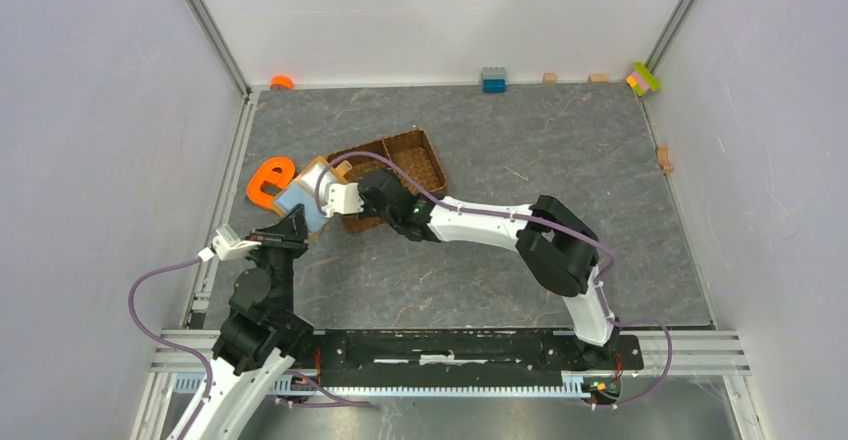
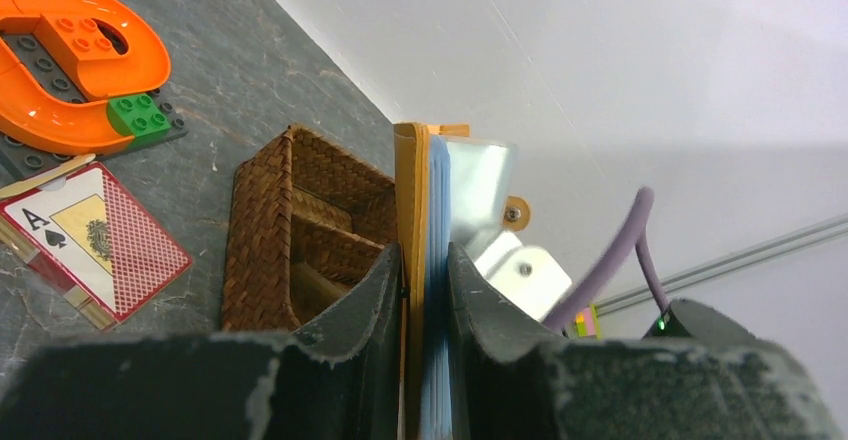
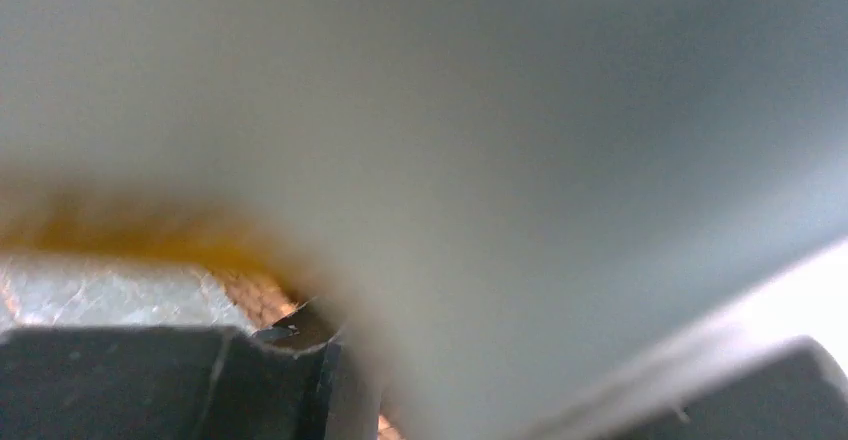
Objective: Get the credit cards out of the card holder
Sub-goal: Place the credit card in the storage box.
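Wallet is held roughly flat, pinched between the narrow fingers of the left gripper, its long axis running straight out from them toward the woven tray. The right gripper hovers at its far end; its fingers are a little apart.

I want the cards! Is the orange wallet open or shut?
Open: the card holder shows its blue lining from above, while the left hand pinches it.

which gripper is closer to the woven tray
Right. The right gripper is at the left edge of the woven tray; the left gripper is nearer the bases, clamping the card holder.
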